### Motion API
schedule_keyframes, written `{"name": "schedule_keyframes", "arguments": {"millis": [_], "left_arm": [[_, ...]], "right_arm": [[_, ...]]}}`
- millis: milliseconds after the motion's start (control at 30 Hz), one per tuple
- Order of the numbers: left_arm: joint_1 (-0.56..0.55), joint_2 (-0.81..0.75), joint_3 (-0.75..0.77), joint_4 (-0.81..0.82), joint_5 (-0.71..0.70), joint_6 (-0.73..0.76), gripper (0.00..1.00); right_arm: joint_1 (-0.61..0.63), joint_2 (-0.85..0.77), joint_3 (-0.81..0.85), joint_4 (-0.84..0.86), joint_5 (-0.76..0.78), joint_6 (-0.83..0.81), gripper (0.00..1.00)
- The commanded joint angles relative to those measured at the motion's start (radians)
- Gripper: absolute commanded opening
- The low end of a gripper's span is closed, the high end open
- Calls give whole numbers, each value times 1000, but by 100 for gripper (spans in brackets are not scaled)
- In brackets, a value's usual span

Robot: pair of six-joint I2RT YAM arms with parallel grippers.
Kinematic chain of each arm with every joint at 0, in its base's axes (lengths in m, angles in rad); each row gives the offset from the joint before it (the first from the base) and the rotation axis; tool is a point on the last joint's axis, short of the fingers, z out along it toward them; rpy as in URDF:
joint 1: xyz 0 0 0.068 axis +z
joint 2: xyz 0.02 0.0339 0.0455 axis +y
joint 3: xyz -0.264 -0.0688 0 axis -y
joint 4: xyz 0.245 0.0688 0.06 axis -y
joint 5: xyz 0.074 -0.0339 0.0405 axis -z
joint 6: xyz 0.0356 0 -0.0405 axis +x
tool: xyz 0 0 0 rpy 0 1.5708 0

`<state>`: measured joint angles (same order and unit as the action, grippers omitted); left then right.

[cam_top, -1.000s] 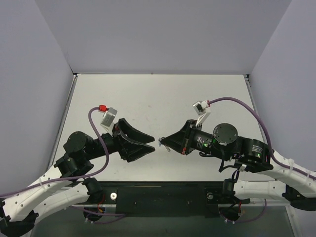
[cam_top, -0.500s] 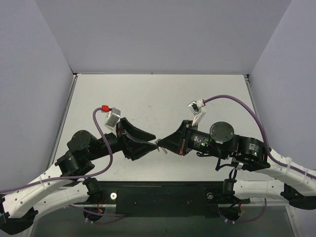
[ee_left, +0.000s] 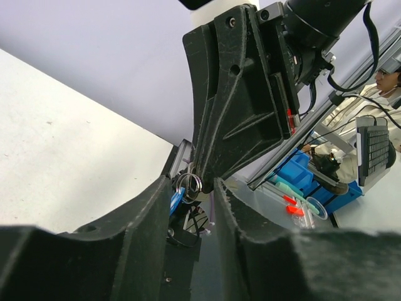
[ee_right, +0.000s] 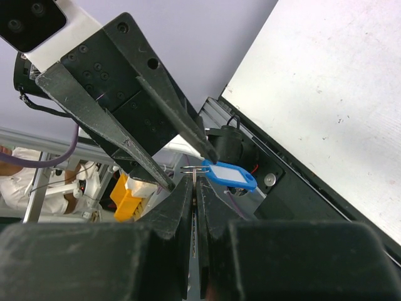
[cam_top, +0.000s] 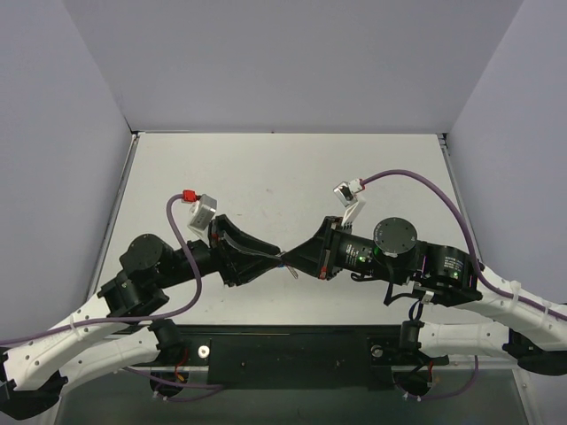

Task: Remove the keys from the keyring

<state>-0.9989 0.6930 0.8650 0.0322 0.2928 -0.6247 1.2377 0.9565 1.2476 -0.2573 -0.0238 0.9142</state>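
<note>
The keyring is a thin silver ring (ee_right: pixel 195 168) with a bright-blue oval tag (ee_right: pixel 229 175), held in the air between the two grippers above the table's near middle (cam_top: pixel 283 259). My right gripper (ee_right: pixel 195 183) is shut on a thin silver key (ee_right: pixel 195 178) that hangs on the ring. My left gripper (ee_left: pixel 190 183) is open, its fingertips on either side of the ring (ee_left: pixel 188 184), with the blue tag (ee_left: pixel 177 200) against its left finger. In the right wrist view one left fingertip (ee_right: pixel 210 154) touches the tag. In the top view the two grippers meet tip to tip.
The white table (cam_top: pixel 283 177) stretches behind the grippers, with grey walls on three sides. A black mounting rail (cam_top: pixel 292 341) runs along the near edge. Purple cables (cam_top: pixel 416 181) loop over both arms. Blue bins (ee_left: pixel 301 179) stand beyond the table.
The two grippers have closed in on each other at the table's near middle. My left gripper's fingertips now stand round the ring held by my right gripper.
</note>
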Motion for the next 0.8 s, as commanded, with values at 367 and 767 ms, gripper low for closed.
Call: {"name": "schedule_keyframes", "arguments": {"millis": [367,767], "left_arm": [[-6,-9,54,0,14,-6,0],[-6,25,101,37,71,-119,0]], "right_arm": [[2,-18,27,85,-83,-17,0],[3,-50,9,78,-137,-123,0]]}}
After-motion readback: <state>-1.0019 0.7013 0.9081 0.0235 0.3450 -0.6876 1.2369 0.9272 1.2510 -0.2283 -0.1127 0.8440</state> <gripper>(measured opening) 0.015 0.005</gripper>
